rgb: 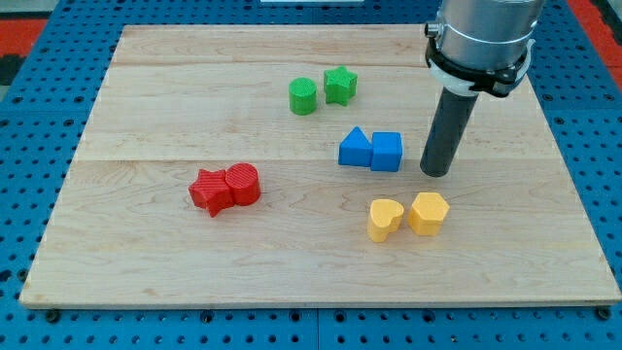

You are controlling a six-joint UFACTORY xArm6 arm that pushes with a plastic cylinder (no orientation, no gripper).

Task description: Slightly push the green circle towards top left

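The green circle (303,96) stands on the wooden board (175,117) near the view's top centre, touching or almost touching the green star (340,85) on its right. My tip (436,172) rests on the board well to the lower right of the green circle, just right of the blue cube (387,151) and above the yellow hexagon (429,212). The blue blocks lie between my tip and the green circle.
A blue triangle (355,149) touches the blue cube's left side. A yellow heart (385,219) sits left of the yellow hexagon. A red star (210,191) and a red circle (242,184) sit together at the view's left centre.
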